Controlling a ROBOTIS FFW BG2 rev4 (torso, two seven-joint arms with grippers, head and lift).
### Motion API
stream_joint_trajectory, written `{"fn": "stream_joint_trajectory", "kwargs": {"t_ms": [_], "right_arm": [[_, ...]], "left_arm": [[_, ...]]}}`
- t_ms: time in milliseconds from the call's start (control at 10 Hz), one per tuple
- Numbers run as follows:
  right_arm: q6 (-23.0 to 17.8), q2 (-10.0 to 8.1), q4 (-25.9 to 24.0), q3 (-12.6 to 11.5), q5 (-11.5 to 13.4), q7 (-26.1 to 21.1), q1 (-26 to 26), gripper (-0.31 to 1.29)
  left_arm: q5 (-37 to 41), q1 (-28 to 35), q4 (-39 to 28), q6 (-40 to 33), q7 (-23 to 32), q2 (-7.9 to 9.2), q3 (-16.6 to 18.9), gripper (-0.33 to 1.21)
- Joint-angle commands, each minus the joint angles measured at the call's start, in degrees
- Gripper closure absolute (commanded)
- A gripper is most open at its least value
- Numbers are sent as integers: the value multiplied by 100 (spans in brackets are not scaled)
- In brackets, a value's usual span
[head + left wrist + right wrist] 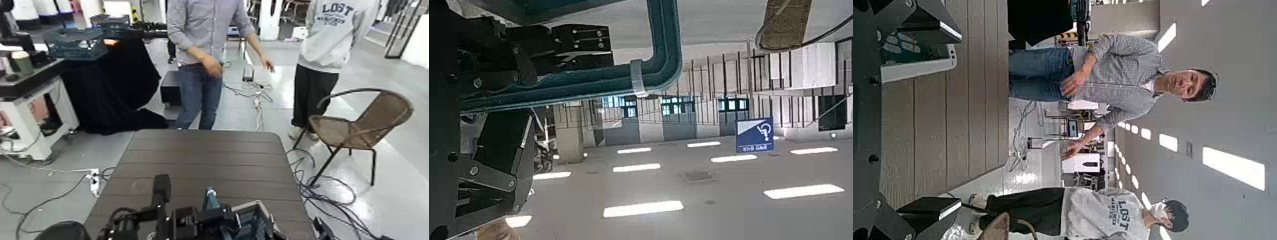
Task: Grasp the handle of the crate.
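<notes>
The blue crate [256, 225] with its grey rim sits at the near edge of the dark table, mostly cut off by the bottom of the head view. Its teal handle [210, 197] stands up above it. My left gripper [199, 219] is at the handle. In the left wrist view the handle [654, 68] runs between the black fingers [579, 40] of the left gripper [549, 95], which is shut on it. My right gripper [923, 115] is open and empty over the table, with a corner of the crate [915, 56] beside it.
The dark slatted table [204, 159] stretches ahead. Two people [201, 38] [332, 45] stand beyond its far edge. A wicker chair [357, 127] is at the right. A darker teal crate [76, 43] sits on a black-draped stand at the back left. Cables lie on the floor.
</notes>
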Motion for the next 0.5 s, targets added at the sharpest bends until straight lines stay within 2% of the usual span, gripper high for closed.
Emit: {"fn": "stream_joint_trajectory", "kwargs": {"t_ms": [100,500], "right_arm": [[0,-8,13,0,-48,61,-2,15],[35,9,13,-79,-154,237,-2,15]], "left_arm": [[33,-48,19,-20,-9,16,-75,119],[33,-118,46,-46,-62,42,-163,119]]}}
